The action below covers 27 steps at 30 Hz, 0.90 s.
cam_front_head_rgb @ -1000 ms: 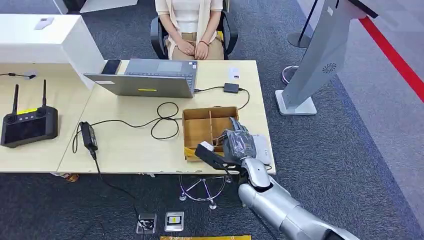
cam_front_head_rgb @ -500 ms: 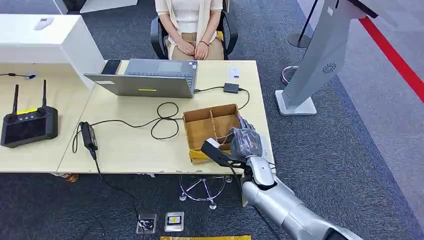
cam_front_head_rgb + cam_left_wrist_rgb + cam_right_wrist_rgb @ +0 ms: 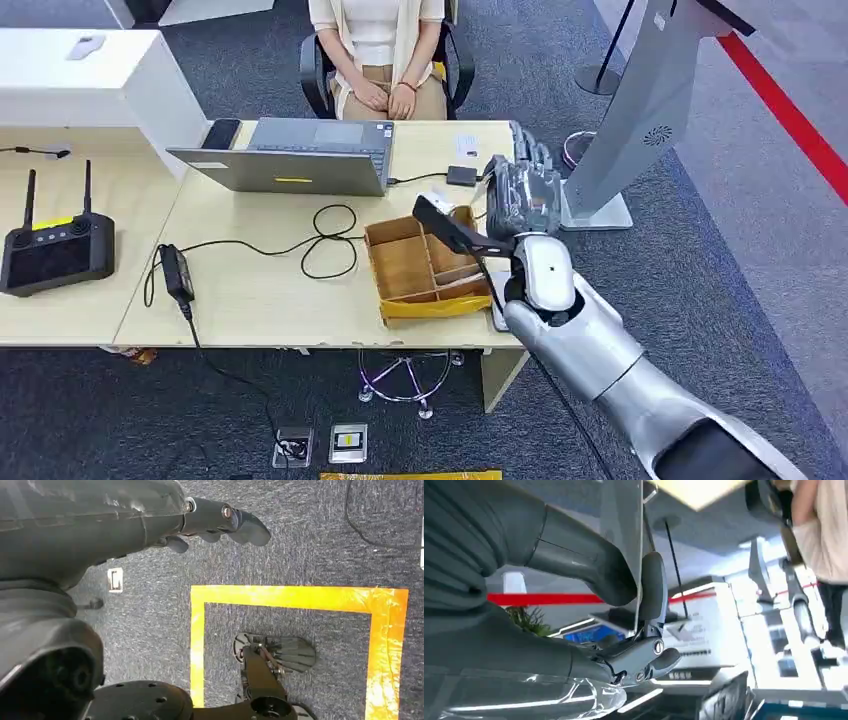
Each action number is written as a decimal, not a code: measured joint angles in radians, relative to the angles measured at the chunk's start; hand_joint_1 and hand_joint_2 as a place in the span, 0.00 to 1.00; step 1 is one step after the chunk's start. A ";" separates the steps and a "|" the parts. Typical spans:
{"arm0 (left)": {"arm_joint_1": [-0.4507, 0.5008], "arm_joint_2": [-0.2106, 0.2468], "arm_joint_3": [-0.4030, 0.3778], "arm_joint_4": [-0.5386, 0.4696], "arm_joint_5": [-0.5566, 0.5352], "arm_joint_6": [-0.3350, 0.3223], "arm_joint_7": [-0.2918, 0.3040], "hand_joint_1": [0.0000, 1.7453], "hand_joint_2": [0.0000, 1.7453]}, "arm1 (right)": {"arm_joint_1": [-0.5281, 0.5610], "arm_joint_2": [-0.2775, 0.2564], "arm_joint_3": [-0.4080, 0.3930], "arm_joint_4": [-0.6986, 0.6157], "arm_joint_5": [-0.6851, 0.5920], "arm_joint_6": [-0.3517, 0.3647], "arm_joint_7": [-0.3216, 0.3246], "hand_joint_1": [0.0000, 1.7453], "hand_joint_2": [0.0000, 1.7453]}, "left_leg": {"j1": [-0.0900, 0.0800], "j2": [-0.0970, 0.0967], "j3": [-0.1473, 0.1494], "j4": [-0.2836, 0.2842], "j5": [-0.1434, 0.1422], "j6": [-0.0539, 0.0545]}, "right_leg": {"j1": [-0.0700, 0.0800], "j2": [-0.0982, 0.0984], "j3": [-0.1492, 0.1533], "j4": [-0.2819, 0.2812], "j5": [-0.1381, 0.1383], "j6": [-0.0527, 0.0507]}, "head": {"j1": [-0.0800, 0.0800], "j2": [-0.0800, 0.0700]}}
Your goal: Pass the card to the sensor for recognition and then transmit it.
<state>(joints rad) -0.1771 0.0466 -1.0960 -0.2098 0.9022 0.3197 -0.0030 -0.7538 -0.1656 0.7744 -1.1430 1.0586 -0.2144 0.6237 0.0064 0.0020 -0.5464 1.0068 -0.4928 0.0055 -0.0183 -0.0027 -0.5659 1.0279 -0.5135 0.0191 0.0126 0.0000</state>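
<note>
My right hand (image 3: 520,195) is raised above the far right part of the table (image 3: 260,290), beyond the cardboard box (image 3: 425,270). It pinches a thin pale card (image 3: 461,212) between thumb and fingers. In the right wrist view the card (image 3: 624,520) stands nearly edge-on, pressed between the thick thumb (image 3: 589,565) and a dark finger (image 3: 651,587). A small black box (image 3: 462,176), wired to the laptop (image 3: 300,155), lies on the table just left of the hand. My left hand (image 3: 220,522) hangs over the carpet, holding nothing.
A person sits on a chair (image 3: 378,60) behind the table. A tall grey kiosk stand (image 3: 630,120) rises right of the table. A cable loop (image 3: 330,240), a power brick (image 3: 177,270) and a remote controller (image 3: 55,250) lie to the left. Yellow floor tape (image 3: 300,597) marks the carpet.
My right hand has risen from the near edge of the cardboard box and moved away to the table's far right, still holding the card. The box has turned slightly.
</note>
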 joint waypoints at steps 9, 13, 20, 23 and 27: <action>0.000 -0.003 0.000 0.000 -0.002 0.002 0.011 0.00 0.00 | -0.060 -0.068 -0.013 -0.078 -0.126 -0.032 0.015 1.00 1.00 | 0.000 0.000 -0.001 0.000 0.000 0.000 | 0.000 0.000 0.000 0.000 0.000 0.000 | 0.000 0.000; -0.003 -0.007 0.000 0.000 -0.004 0.003 0.012 0.00 0.00 | -0.084 -0.073 -0.003 -0.060 -0.181 -0.035 0.037 1.00 1.00 | 0.000 0.000 -0.001 0.000 0.000 0.000 | 0.000 0.000 0.000 0.000 0.000 0.000 | 0.000 0.000; -0.019 -0.022 -0.005 0.000 -0.027 -0.003 0.020 0.00 0.00 | -0.111 -0.066 0.016 0.018 -0.238 -0.018 0.052 1.00 1.00 | 0.000 -0.001 -0.001 0.000 0.000 0.000 | 0.000 -0.002 0.000 0.000 0.000 0.000 | 0.000 0.000; -0.021 -0.027 -0.005 0.000 -0.031 -0.005 0.025 0.00 0.00 | -0.120 -0.057 0.028 0.056 -0.242 -0.020 0.070 1.00 1.00 | 0.000 -0.001 -0.002 0.000 0.000 0.000 | 0.000 -0.002 0.000 0.000 0.000 0.000 | 0.000 0.000; -0.022 -0.032 -0.005 0.000 -0.029 -0.002 0.030 0.00 0.00 | -0.130 -0.048 0.040 0.094 -0.234 -0.020 0.074 1.00 1.00 | 0.000 -0.001 -0.002 0.000 0.000 0.000 | 0.000 -0.002 0.000 0.000 0.000 0.000 | 0.000 0.000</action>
<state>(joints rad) -0.1988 0.0145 -1.1013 -0.2102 0.8728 0.3178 0.0267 -0.8836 -0.2136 0.8141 -1.0486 0.8244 -0.2342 0.6973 0.0065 0.0010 -0.5482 1.0067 -0.4930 0.0056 -0.0182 -0.0047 -0.5660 1.0279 -0.5136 0.0191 0.0126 0.0000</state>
